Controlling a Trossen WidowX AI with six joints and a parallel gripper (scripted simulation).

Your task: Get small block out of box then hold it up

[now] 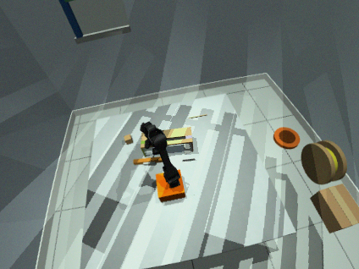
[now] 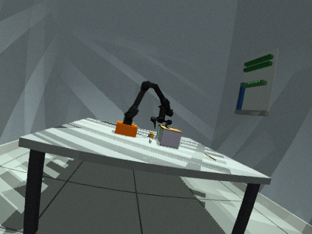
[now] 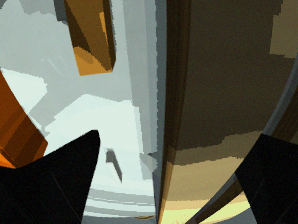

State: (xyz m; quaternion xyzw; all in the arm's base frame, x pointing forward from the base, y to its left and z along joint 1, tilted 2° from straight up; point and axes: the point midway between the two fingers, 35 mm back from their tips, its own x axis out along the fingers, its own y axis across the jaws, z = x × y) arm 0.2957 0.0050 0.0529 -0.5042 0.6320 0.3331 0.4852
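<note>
The box (image 1: 171, 137) with a tan top stands in the middle of the table; it also shows in the side view (image 2: 169, 137). My gripper (image 1: 146, 128) (image 2: 157, 120) hangs open and empty over the box's left end, a little above it. In the wrist view the open fingers straddle the box's brown top edge (image 3: 220, 63), with an orange bar and a thin dark stick on the table to its left. A small tan block (image 1: 128, 139) lies on the table left of the box, apart from it. The arm hides the shelf inside the box.
An orange bar (image 1: 146, 161) lies in front of the box, near the orange arm base (image 1: 170, 186). A thin dark stick and a thin tan stick (image 1: 197, 116) lie near the box. An orange ring (image 1: 286, 137), a disc and a crate sit off the table's right edge.
</note>
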